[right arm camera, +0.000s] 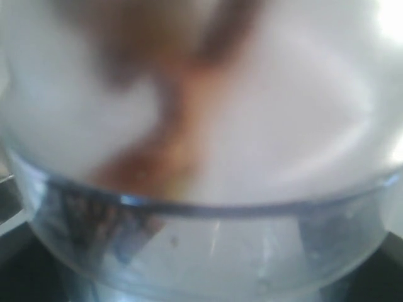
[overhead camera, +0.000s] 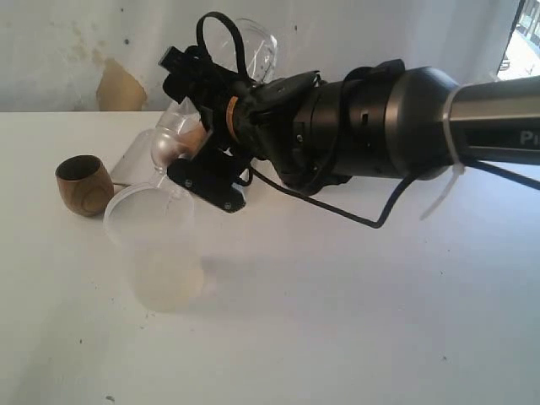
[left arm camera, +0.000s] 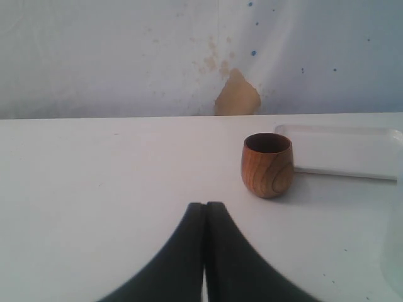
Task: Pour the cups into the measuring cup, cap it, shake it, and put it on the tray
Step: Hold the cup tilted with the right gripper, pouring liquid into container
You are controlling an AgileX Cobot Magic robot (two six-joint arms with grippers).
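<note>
Carefully: with the right end effector (overhead camera: 192,126) pinching the measuring cup (right arm camera: 208,251), tilted just above the milky tub (overhead camera: 160,253), hold the pinch firm, turn slowly, stay clear of the rim below. Rest the left end effector (left arm camera: 206,217), pressed together, short of the wooden cup (left arm camera: 267,165) ahead, tray (left arm camera: 343,151) beyond.

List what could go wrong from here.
1. The right gripper holds the clear measuring cup tilted over the table. If there is liquid inside and no lid on, it may spill.
2. It hangs close by the milky tub and near the wooden cup, so a sweep could topple either.
</note>
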